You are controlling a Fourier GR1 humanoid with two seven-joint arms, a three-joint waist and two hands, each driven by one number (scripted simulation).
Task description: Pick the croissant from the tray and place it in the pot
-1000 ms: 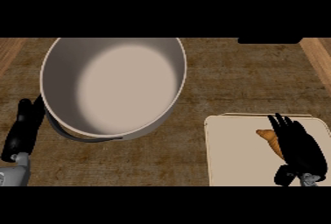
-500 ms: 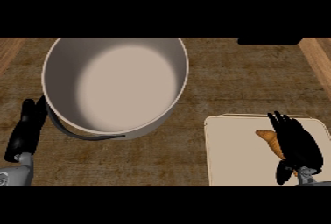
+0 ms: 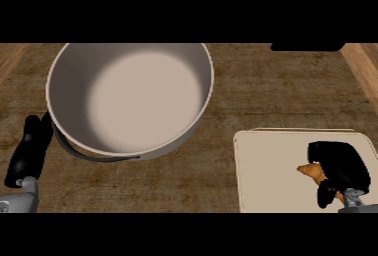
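A golden-brown croissant lies on the cream tray at the lower right. My right hand covers most of it, with its fingers curled down round the pastry so that only the left tip and a bit of the other end show. The big pale pot stands at the upper left, its inside bare and a dark handle along its lower wall. My left hand rests at the left edge beside the pot, fingers straight and pointing up.
A wooden rim runs along the counter's left edge and right edge. A dark object sits at the top right. Brown counter lies between the pot and the tray.
My right hand's fingers, spread flat over the croissant before, have curled down round it. The left hand has hardly moved.
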